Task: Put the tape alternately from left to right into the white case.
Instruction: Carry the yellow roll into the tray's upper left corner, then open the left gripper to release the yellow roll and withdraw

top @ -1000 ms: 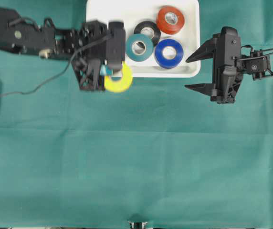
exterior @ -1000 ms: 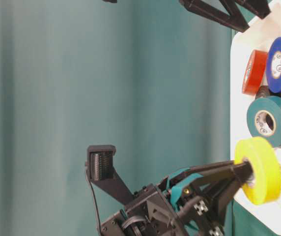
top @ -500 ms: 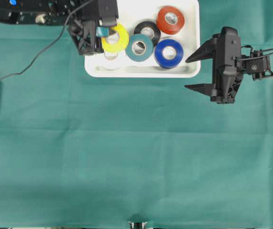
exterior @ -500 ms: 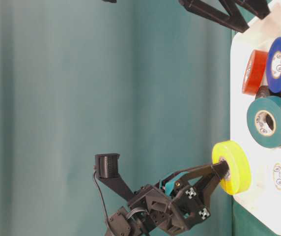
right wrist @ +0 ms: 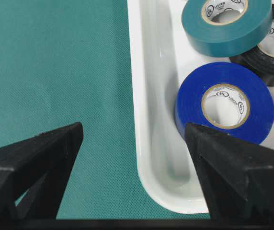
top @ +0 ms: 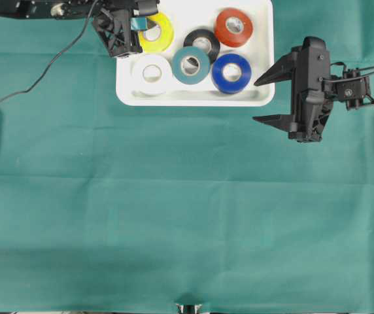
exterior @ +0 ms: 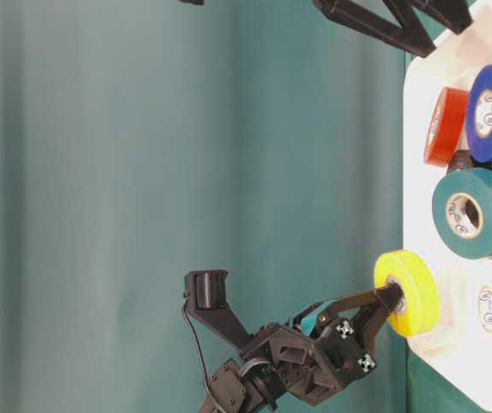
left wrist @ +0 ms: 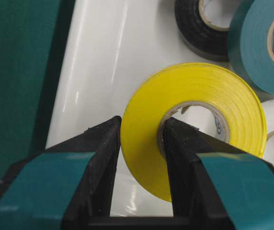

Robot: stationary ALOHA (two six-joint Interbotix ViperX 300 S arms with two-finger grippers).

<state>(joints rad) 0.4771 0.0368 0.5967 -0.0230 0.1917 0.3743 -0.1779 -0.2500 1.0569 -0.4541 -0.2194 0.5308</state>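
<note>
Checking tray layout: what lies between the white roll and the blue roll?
The teal tape roll, touching the glossy blue tape roll, beside the white tape roll; overhead view.

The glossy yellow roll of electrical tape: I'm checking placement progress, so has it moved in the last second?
Yes. The glossy yellow roll of electrical tape went from outside the shallow white plastic case's near-left corner to over its far-left corner.

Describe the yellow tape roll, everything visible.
The yellow tape roll is glossy, with a pale cardboard core. The left hand is shut on its wall, one finger in the core and one outside. It lies roughly flat, held over the far left corner of the white case, beside the black roll and white roll. It seems slightly raised.
</note>
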